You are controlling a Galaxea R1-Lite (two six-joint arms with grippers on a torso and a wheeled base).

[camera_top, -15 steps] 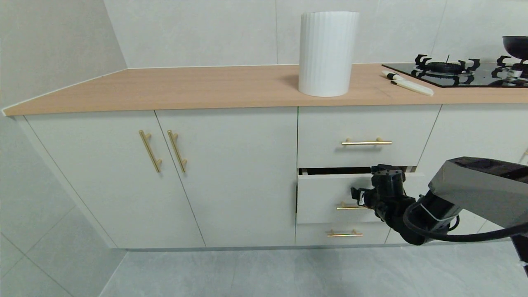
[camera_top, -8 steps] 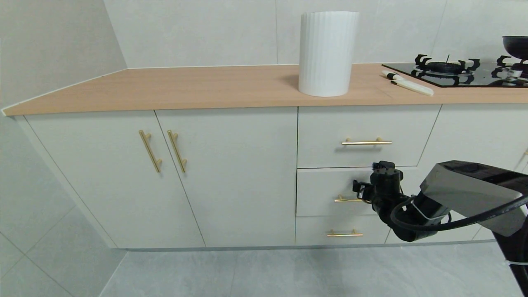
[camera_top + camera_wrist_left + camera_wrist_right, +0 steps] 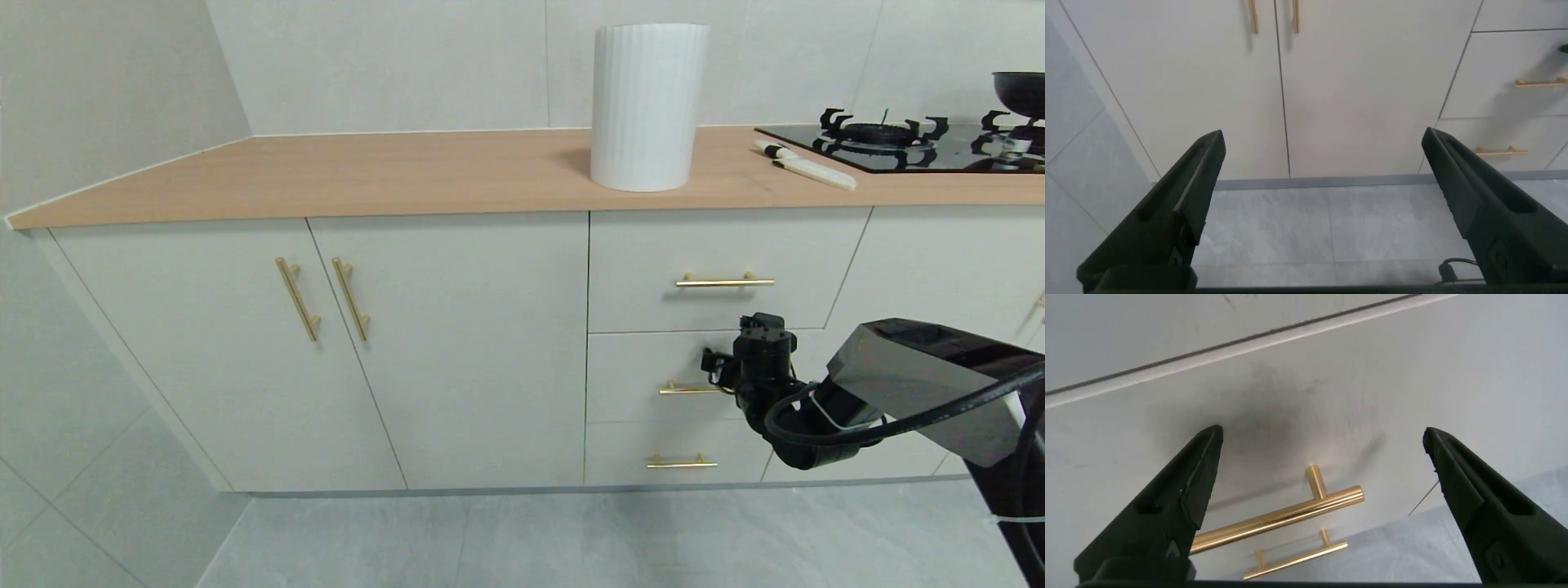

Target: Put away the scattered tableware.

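Observation:
My right gripper [image 3: 758, 330] is open and sits against the front of the middle drawer [image 3: 637, 367], just right of its gold handle [image 3: 690, 389]. The drawer is shut flush with the cabinet. In the right wrist view the open right gripper [image 3: 1321, 434] faces the drawer front with the handle [image 3: 1282, 514] between and below the fingers, held by neither. A white knife [image 3: 804, 167] lies on the wooden counter [image 3: 367, 175] beside the stove. My left gripper [image 3: 1323, 135] is open, low above the floor, facing the cabinet doors.
A tall white ribbed container [image 3: 649, 106] stands on the counter. A black gas hob [image 3: 898, 143] is at the right end. Top drawer [image 3: 722, 282] and bottom drawer [image 3: 682, 464] are shut. Two cabinet doors with gold handles [image 3: 322, 298] are on the left. Grey tiled floor [image 3: 531, 539] lies below.
The middle drawer went from slightly open to fully shut. My right gripper moved in toward the cabinet with it.

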